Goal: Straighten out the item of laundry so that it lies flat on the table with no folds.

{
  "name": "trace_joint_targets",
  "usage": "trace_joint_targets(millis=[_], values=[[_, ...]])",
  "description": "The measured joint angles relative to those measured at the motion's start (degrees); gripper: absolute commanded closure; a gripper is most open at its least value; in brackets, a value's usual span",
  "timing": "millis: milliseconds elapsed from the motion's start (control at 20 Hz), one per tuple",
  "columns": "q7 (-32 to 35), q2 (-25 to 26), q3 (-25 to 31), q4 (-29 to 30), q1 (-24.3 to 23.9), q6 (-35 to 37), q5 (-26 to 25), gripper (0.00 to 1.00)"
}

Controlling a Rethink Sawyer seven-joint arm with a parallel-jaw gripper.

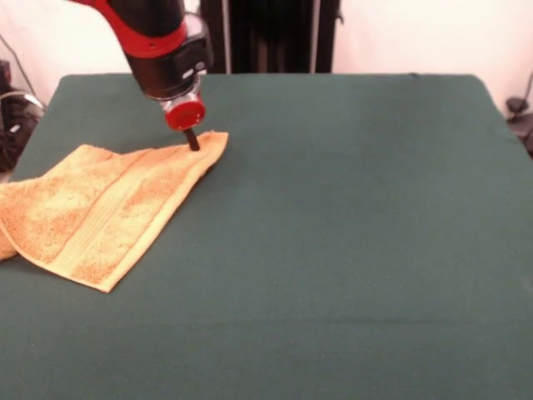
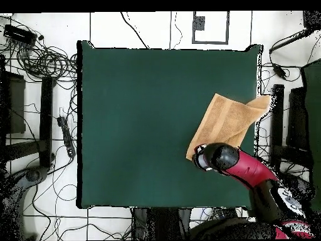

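Note:
The item of laundry [image 1: 100, 212], a golden-orange towel with a woven band, lies folded at the left side of the green table [image 1: 350, 233]. Its left end droops past the table's edge. My gripper [image 1: 193, 142] comes down from the red and black arm, and its dark tip touches the towel's far edge close to the right-hand corner. From above, the item of laundry [image 2: 226, 122] sits by the right edge of the table [image 2: 144, 119], one corner sticking out beyond it. The gripper [image 2: 199, 157] meets the towel's lower left corner there, with the arm's head hiding the tip.
Cables [image 2: 44, 63] and dark stands [image 2: 19, 107] crowd the floor to the left of the table in the overhead view. Black equipment [image 2: 294, 125] stands just off the table's right edge, beside the towel.

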Motion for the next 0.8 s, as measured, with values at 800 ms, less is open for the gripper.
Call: trace_joint_targets(millis=[800], values=[[-9.93, -3.54, 11.35, -0.53, -7.24, -2.01, -26.66, 0.00]])
